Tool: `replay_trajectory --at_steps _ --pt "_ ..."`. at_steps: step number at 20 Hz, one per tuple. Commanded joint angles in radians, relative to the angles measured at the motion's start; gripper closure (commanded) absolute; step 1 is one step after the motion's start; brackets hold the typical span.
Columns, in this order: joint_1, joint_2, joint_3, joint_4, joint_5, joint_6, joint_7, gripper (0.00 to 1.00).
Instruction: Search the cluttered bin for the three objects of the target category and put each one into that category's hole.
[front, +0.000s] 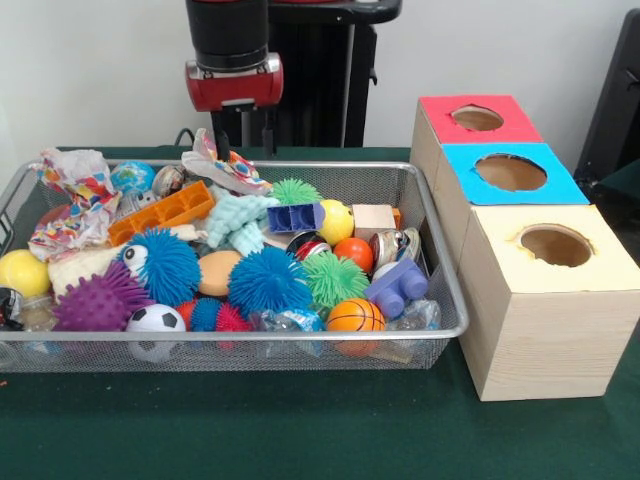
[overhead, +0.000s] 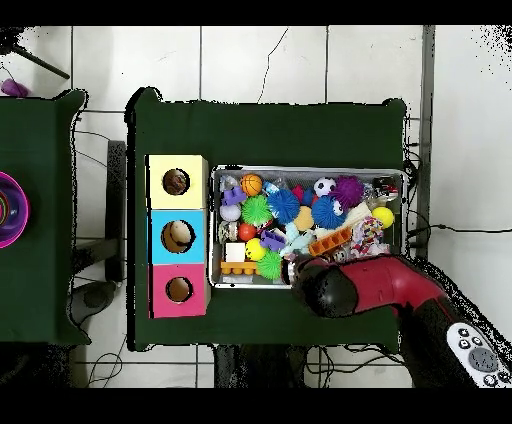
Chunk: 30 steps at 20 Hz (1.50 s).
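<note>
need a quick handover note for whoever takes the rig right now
Hand: above the bin's far edge, carrying nothing that shows; open.
Things: the clutter of balls, spiky toys and blocks all lies in the bin. Three boxes beside it: red-topped box, blue-topped box, yellow-topped box, each with a hole.
Done: no drop can be confirmed.
Left: find the three target objects and drop each in.

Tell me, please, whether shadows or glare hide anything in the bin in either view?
Front view: even light, soft shadows under the wire bin, contents clear; the clear plastic bottles are hard to make out. Overhead view: the arm covers the bin's near edge; the boxes' holes look dark.
</note>
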Motion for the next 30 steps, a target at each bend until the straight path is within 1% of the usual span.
replay_trajectory --at_steps 1,5,10,15,23,26,30 --pt "-0.042 0.004 -0.016 0.052 -0.058 -0.023 -0.074 0.0" --pt "-0.057 0.058 -0.021 0.022 -0.092 -0.035 -0.089 0.0" --pt "-0.065 0.089 -0.025 0.008 -0.124 -0.052 -0.09 0.0" --pt "-0.052 0.106 -0.041 0.01 -0.166 -0.092 -0.046 0.0" --pt "-0.014 0.182 -0.091 -0.033 -0.247 -0.168 0.015 0.0" --pt "-0.002 0.202 -0.106 -0.051 -0.262 -0.192 0.021 0.0" --pt "0.001 0.253 -0.109 -0.095 -0.272 -0.206 -0.001 0.0"
